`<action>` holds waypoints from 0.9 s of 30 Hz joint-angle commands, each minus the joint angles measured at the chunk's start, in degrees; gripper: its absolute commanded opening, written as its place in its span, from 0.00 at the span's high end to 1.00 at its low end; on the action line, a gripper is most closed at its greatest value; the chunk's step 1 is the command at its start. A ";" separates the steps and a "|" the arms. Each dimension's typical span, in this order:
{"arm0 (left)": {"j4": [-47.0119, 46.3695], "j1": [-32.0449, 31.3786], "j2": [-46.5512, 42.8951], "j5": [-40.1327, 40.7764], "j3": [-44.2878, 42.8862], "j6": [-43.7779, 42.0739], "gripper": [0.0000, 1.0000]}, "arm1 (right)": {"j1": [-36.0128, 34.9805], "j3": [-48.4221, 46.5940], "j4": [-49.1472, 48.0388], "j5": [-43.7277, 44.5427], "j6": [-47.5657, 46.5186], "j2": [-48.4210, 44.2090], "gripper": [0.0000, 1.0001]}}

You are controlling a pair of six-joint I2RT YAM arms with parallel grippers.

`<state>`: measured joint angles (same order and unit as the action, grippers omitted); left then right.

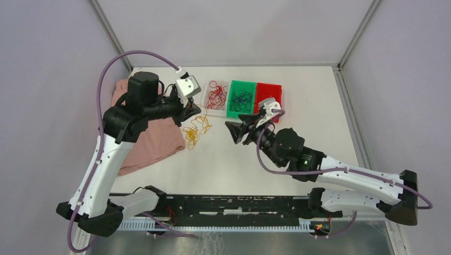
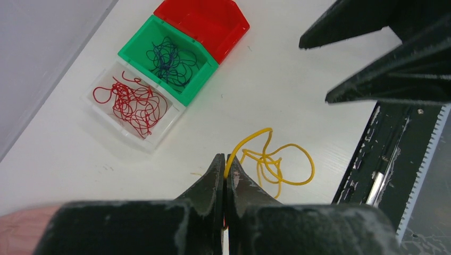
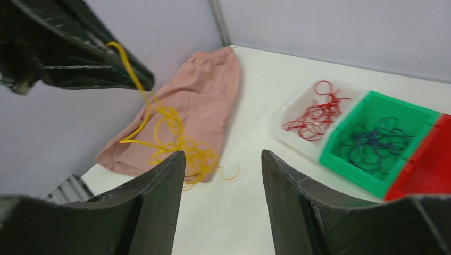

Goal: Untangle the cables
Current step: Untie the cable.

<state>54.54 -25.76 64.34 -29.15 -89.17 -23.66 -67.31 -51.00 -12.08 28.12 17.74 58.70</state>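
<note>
1. Nearest the lens: left tool [image 2: 225, 159] pressed together, clamped on a single strand of the yellow cables [image 2: 274, 162], with the rest trailing down into a loose, curly bundle hanging above the surface [image 2: 298, 90].
2. Right tool [image 3: 222, 155] at 3 o'clock of that bundle, spread apart, gripping nothing.
3. Likely trouble: so thin a strand slipping out of the narrow pinch, or a pull cinching crossed loops into a knot rather than freeing them.
4. Also risky: closing on several loops at once, or dragging the bundle onto the pink cloth [image 3: 197, 90] at its 9 o'clock.
5. Cord-like, springy cables throughout. At 2 o'clock of the bundle, red cables [image 2: 133, 103] in the clear tray [image 2: 109, 79] and dark cables [image 2: 171, 61] in the green bin [image 2: 199, 79], with the red bin [image 2: 213, 24] beside.
</note>
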 commanded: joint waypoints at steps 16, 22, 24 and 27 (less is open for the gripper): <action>-2.20 -0.15 -1.10 -4.81 0.22 5.65 0.97 | -3.86 -11.97 -10.34 -1.34 -10.23 11.67 0.42; -0.85 -0.16 -1.13 -8.07 -0.53 5.45 0.97 | -3.84 -13.73 -10.16 2.60 -13.71 14.26 0.45; -0.35 -0.10 -1.14 -9.10 -0.69 5.29 0.97 | -3.93 -13.87 -10.60 3.40 -14.47 14.63 0.46; -0.03 -0.11 -1.23 -9.69 -1.00 5.13 0.97 | -3.97 -13.92 -11.09 4.98 -15.63 14.93 0.47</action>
<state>54.35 -25.76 64.34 -35.33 -88.42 -19.81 -70.87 -61.78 -19.68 29.39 5.32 73.54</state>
